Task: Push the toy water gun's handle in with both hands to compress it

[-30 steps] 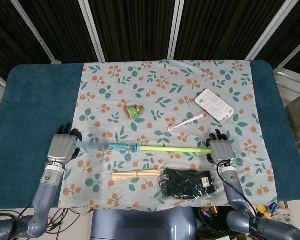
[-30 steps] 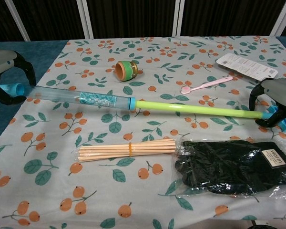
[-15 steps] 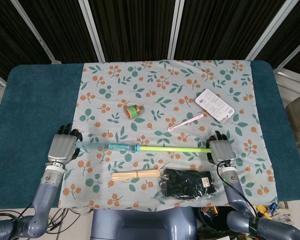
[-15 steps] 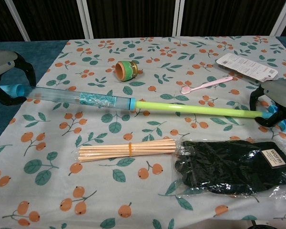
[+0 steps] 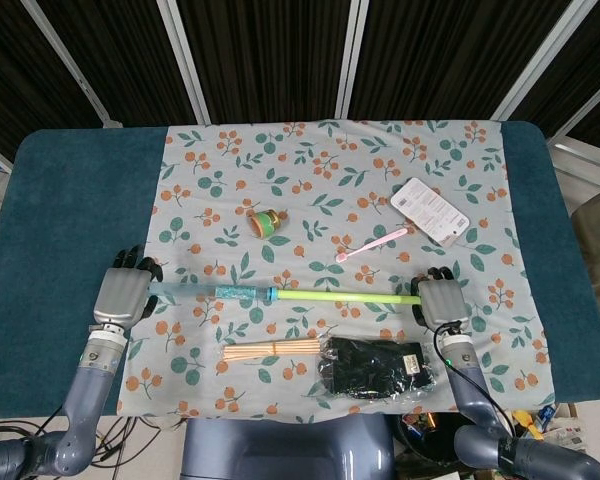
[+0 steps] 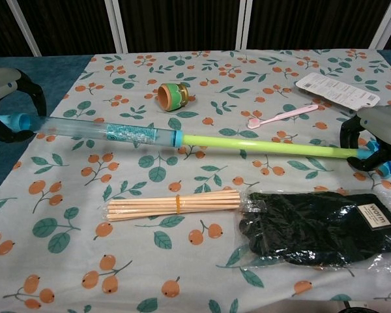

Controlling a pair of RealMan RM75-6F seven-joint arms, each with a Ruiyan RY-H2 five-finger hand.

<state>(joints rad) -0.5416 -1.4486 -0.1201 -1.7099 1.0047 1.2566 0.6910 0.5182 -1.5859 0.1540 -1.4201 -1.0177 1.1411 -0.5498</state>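
Both robot hands hold the long toy water gun's ends, ready to squeeze it shorter.
Left robot hand [image 5: 125, 292] grips the clear blue tube [image 6: 111, 134] at frame left; right robot hand [image 5: 439, 300] should push the green rod handle [image 6: 267, 148] straight in.

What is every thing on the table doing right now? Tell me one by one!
Toy water gun: handle rod pulled far out, not compressed.
Left hand: grips the tube end.
Right hand: grips the handle end.
Stick bundle: banded together, lying flat.
Gloves: sealed in clear bag.
Toothbrush: lying loose.
Small cup: tipped on its side.
Card: lying flat.
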